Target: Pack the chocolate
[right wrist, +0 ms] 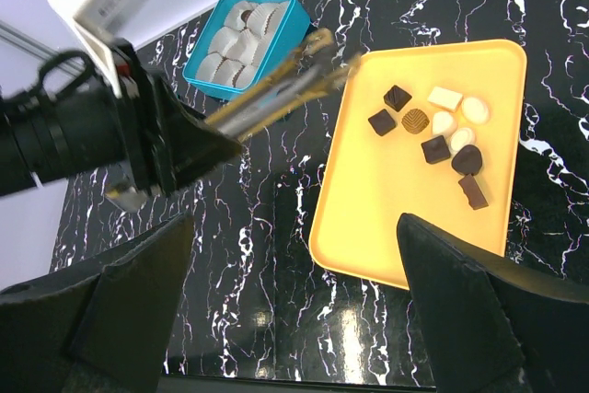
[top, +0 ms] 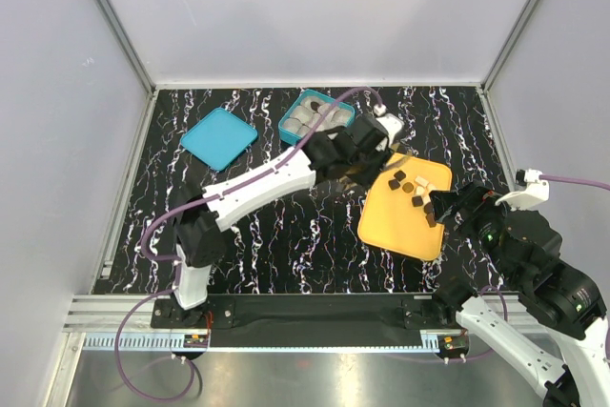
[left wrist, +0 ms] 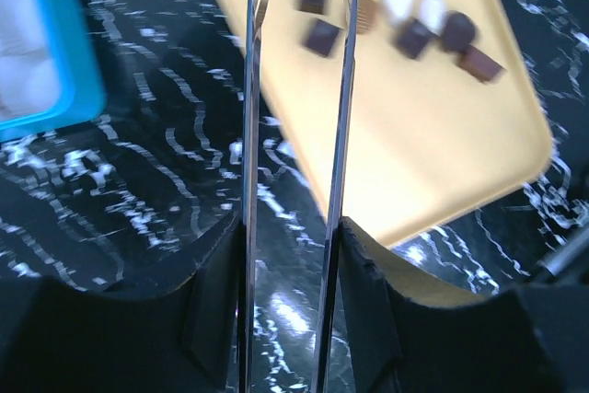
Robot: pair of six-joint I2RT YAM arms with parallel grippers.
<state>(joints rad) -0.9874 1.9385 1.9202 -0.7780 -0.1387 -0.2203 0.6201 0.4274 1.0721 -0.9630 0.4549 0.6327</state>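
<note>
Several chocolate pieces [top: 412, 186], dark brown and pale cream, lie at the far end of the yellow tray [top: 400, 228]. They also show in the left wrist view [left wrist: 323, 36] and the right wrist view [right wrist: 435, 148]. My left gripper [top: 367, 154] [left wrist: 293, 255] holds metal tongs [left wrist: 253, 89] [right wrist: 285, 85]. The tong blades stand apart with nothing between them, their tips over the tray's far-left corner near two dark pieces. My right gripper [top: 443, 205] [right wrist: 294, 319] is open and empty, above the tray's near right side.
A teal box [top: 289, 117] [right wrist: 210, 83] [left wrist: 83, 62] holding pale paper cups stands behind the tray to its left; one cup seems to hold a dark piece. Its teal lid [top: 219, 137] lies flat farther left. Grey walls enclose the black marbled table.
</note>
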